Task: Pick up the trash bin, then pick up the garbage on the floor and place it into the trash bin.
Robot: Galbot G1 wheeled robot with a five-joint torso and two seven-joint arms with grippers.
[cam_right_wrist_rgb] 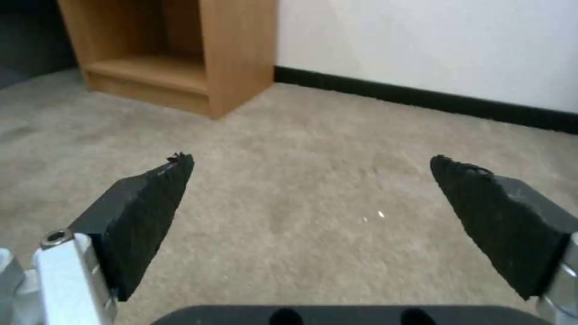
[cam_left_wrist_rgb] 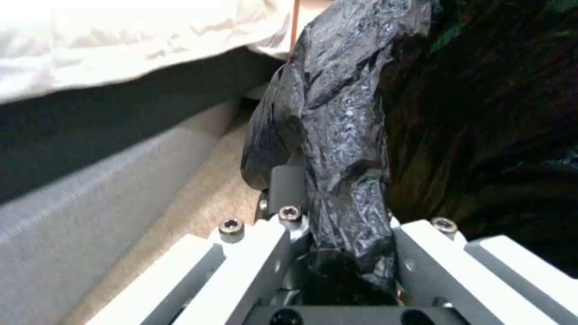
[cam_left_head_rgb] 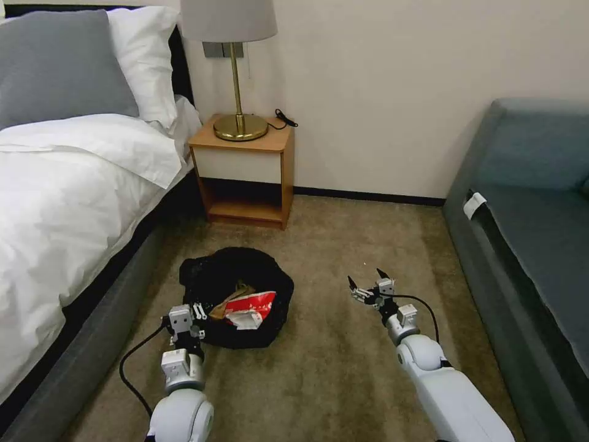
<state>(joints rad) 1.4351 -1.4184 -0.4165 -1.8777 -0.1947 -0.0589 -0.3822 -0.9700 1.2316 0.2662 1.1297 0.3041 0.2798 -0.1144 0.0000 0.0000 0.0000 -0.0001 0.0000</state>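
Two tools: left tool (cam_left_head_rgb: 197,311) pinches the trash bin's (cam_left_head_rgb: 236,294) soft, slippery liner rim beside it; right tool (cam_left_head_rgb: 370,284) hangs spread, empty.

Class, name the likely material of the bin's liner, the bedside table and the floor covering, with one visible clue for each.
Trash bin liner: thin black plastic film, crinkled and glossy; the left hand pinches its rim.
Bedside table: wood or wood-look laminate, smooth and matte.
Floor: short-pile carpet, beige, with a fuzzy texture.
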